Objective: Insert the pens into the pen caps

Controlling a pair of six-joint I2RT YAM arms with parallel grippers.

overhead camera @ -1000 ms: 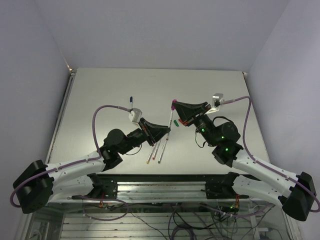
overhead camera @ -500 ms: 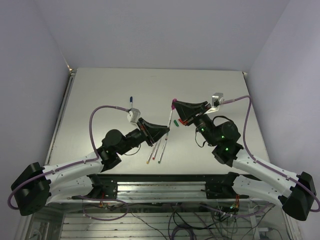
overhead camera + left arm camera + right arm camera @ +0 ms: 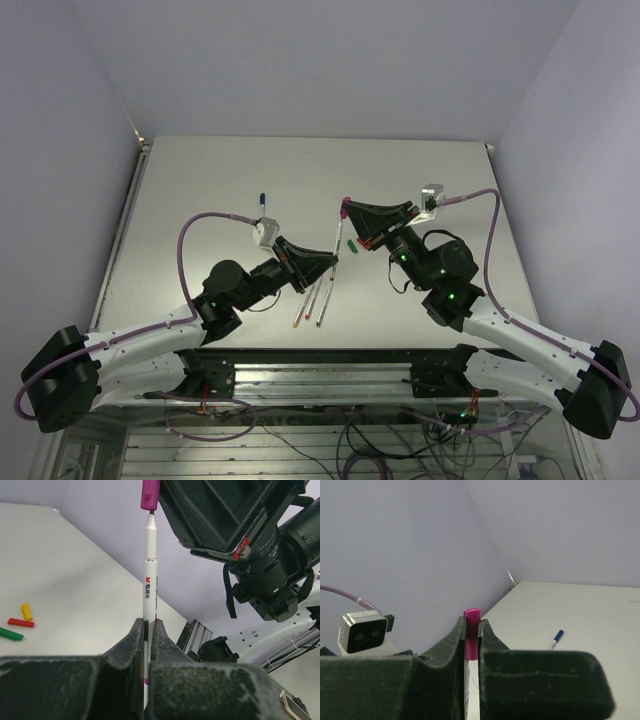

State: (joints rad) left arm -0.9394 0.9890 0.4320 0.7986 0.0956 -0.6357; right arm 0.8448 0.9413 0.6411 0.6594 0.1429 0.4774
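Left wrist view: the left gripper (image 3: 148,626) pinches a white pen (image 3: 150,570) with red "M&G" letters on it. The pen tip is right at the pink cap (image 3: 150,494), which the right gripper (image 3: 471,625) pinches, high above the table (image 3: 200,180).

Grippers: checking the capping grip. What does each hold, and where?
Left gripper grips the pen low on its barrel; right gripper pinches the magenta cap by its sides.

Lab, walled test table (image 3: 200,180), loose cables (image 3: 352,442)
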